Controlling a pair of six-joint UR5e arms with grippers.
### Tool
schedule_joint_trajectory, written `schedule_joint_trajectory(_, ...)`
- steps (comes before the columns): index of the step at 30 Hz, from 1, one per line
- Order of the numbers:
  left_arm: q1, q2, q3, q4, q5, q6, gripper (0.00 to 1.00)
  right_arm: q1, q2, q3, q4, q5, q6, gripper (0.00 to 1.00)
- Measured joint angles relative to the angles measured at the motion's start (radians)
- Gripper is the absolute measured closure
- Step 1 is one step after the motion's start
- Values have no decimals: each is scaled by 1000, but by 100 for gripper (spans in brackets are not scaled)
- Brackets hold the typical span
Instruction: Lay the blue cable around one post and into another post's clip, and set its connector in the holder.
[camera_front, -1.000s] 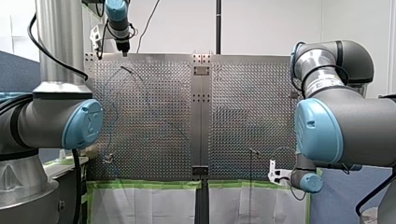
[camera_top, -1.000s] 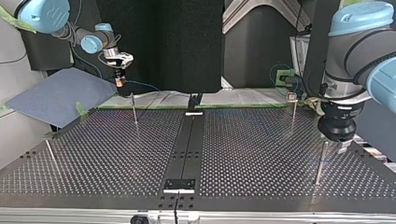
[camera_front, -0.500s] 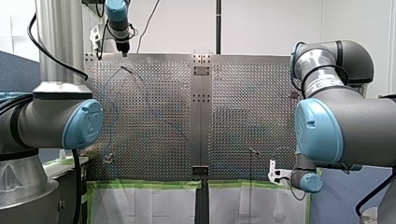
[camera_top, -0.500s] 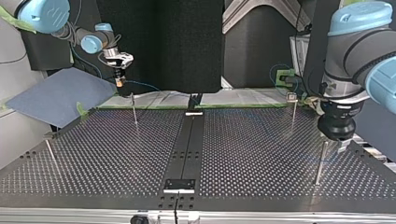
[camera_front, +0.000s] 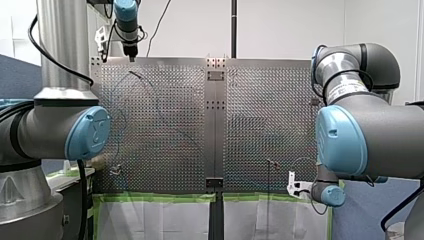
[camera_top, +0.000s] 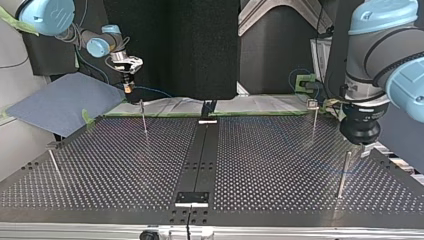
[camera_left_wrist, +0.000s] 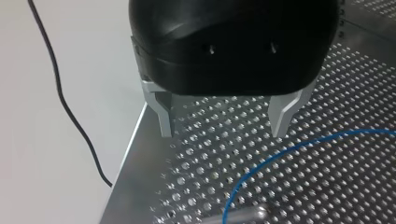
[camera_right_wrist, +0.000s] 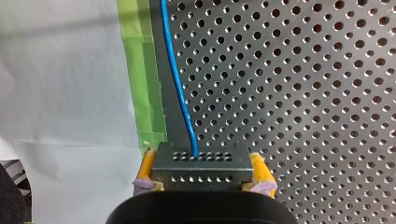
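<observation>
Blue cable (camera_right_wrist: 180, 84) lying thin and limp across the perforated table (camera_right_wrist: 303, 93), one end running into a small grey connector (camera_right_wrist: 201, 161). Connector being clamped by its two side faces between the yellow pads of my right gripper (camera_right_wrist: 201, 173), at the table edge beside a strip of green tape (camera_right_wrist: 140, 70). Elsewhere, cable curving in a loose loop past a metal post (camera_left_wrist: 243, 215), just ahead of my left gripper (camera_left_wrist: 223, 123), its metal fingers (camera_left_wrist: 163, 122) standing wide apart and holding nothing. Judging by the slack curves: handling as light and floppy, probably springing off a post unless kept under gentle tension. Treating the rigid connector as the surest place for gripping; pinching the wire itself only lightly, close to a post.
</observation>
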Motion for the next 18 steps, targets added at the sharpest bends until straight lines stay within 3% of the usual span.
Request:
schedule_joint_trajectory(10, -7, 3, -1, -32, -89, 18, 0, 0, 0, 0, -2, 0, 2, 100)
schedule_joint_trajectory(18, -9, 4, -1, -32, -107, 19, 0, 0, 0, 0, -3, 0, 3, 100)
